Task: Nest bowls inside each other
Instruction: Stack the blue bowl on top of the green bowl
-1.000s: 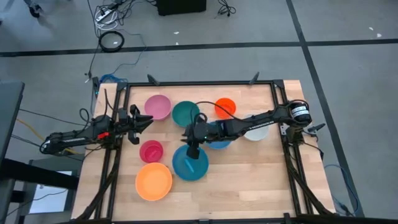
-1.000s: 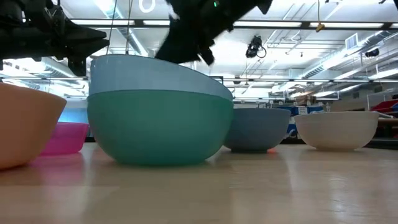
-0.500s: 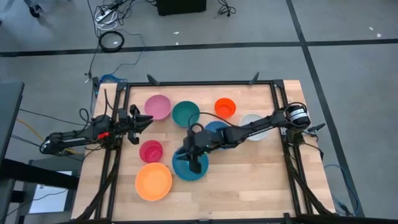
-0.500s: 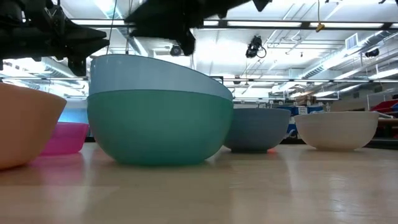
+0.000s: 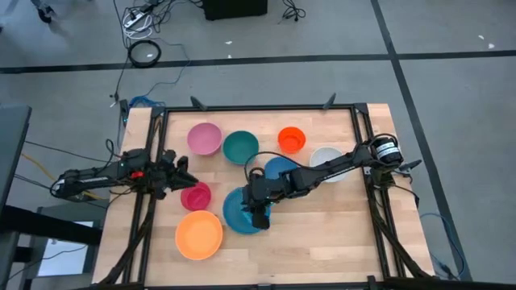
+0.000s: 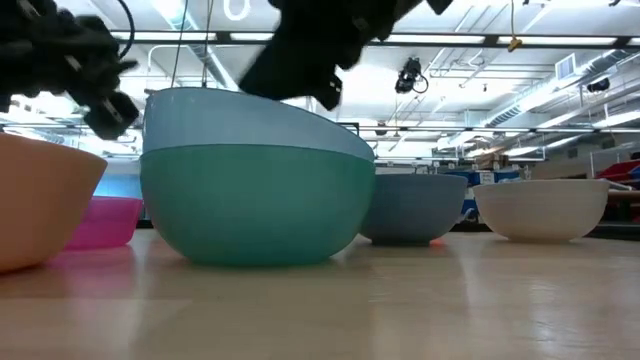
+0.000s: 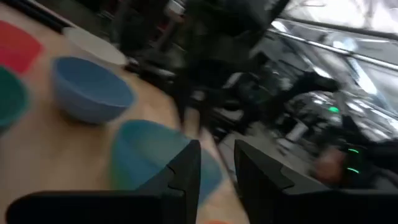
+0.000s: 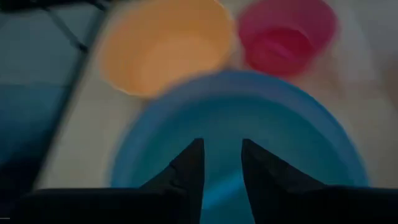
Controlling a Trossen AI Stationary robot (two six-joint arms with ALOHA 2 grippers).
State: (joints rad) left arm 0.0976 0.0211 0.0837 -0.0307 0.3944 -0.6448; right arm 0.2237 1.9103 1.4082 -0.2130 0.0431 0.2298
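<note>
Wood table (image 5: 322, 234) under me, with bowls all over it. My right claw (image 8: 217, 144) hangs just over the light blue bowl (image 8: 249, 112). Its two fingers are a little apart and hold nothing. That bowl sits inside the teal bowl (image 6: 255, 205), and from the side it looks tipped, not flat.

I think my job now is to settle it or grab its rim. To do that well, I should come down slowly, put one finger inside the rim and one outside, and not shove the pair away.

Just past it are the big orange bowl (image 5: 199, 234) and the small red bowl (image 5: 196, 196). My left claw (image 5: 177, 172) waits beside the red one, fingers apart and empty. Farther off are the blue bowl (image 5: 282, 167), white bowl (image 5: 324, 153), green bowl (image 5: 241, 147), pink bowl (image 5: 205, 138) and small orange bowl (image 5: 292, 139).

A second ago my right claw was at the far edge of the light blue bowl; now it is over the near side. My left claw has swung closer to the red bowl.
</note>
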